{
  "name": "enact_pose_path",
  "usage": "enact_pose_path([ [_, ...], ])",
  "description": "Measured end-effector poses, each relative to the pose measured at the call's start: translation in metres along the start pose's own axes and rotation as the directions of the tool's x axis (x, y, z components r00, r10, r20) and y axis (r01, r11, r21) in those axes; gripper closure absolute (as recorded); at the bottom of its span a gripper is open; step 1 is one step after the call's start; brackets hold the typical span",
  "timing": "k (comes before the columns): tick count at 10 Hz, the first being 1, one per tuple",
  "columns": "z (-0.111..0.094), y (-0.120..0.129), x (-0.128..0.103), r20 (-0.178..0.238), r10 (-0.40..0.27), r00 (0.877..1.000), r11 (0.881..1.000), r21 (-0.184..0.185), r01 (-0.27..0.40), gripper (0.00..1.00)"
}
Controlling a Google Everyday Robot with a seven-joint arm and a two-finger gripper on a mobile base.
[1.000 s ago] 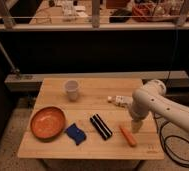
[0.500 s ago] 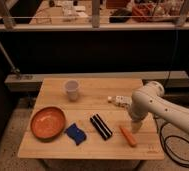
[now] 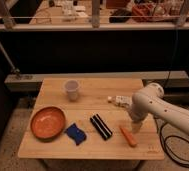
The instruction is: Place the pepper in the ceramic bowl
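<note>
Wooden table, ceramic bowl at left, open claw above pepper (lying flat)

At lower right we see the gripper, fingers spread, hanging above the pepper on the wooden table. The ceramic bowl sits at lower left, with a blue cloth and a striped bar between them.
</note>
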Motion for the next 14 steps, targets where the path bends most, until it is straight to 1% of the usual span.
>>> enact_pose_path([
  [3, 0.0037, 0.0006, 0.0007, 0.003, -0.014, 1.000, 1.000, 0.002, 0.014, 0.20],
  [6, 0.0059, 0.0003, 0.0034, 0.000, -0.061, 0.998, 0.998, 0.007, 0.060, 0.20],
  [8, 0.0074, 0.0011, 0.0052, 0.002, -0.064, 0.998, 0.998, 0.009, 0.064, 0.20],
  [9, 0.0076, 0.0019, 0.0058, 0.000, -0.082, 0.997, 0.997, 0.008, 0.082, 0.20],
  [11, 0.0089, 0.0012, 0.0049, -0.008, -0.141, 0.990, 0.990, 0.007, 0.141, 0.20],
  [14, 0.0100, 0.0019, 0.0052, -0.011, -0.174, 0.985, 0.985, 0.007, 0.174, 0.20],
])
